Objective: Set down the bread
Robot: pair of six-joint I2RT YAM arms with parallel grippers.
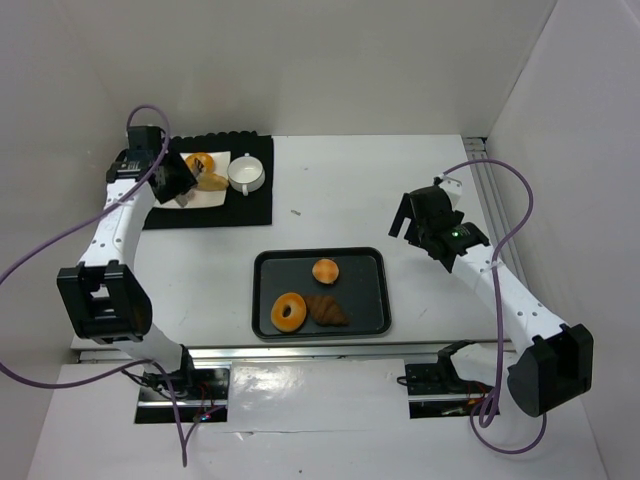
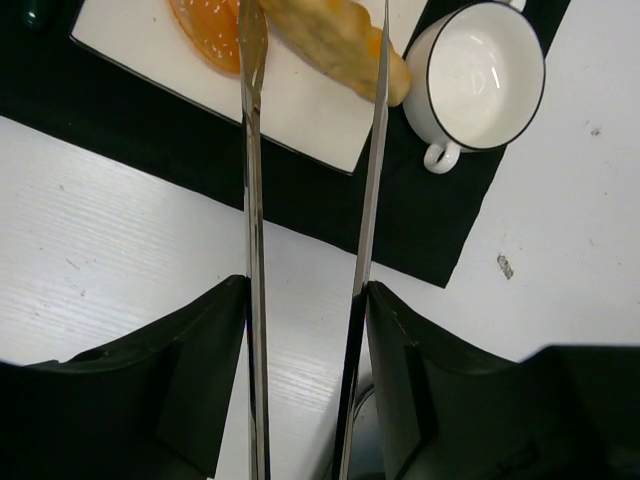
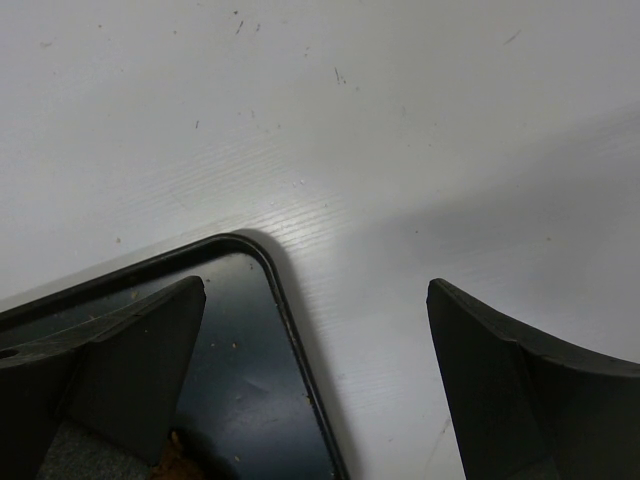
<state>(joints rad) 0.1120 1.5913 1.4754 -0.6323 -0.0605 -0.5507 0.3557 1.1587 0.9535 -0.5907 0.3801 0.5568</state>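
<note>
The L pincer is up at the far left corner of the desk, over a white plate. Its 2 long metal fingers are spread apart. A long bread lies on the plate w/ the fingers on each side; one end pokes out past the R finger. Can't tell if the fingers touch it. A round orange bread sits just beside it on the plate. A white cup stands next to the plate. Plate & cup are on a black mat.

A dark tray sits by the middle of the near edge. It has a bun, a donut & a croissant.

The R pincer hangs over the tray's far right corner, spread wide, w/ nothing in it.
</note>
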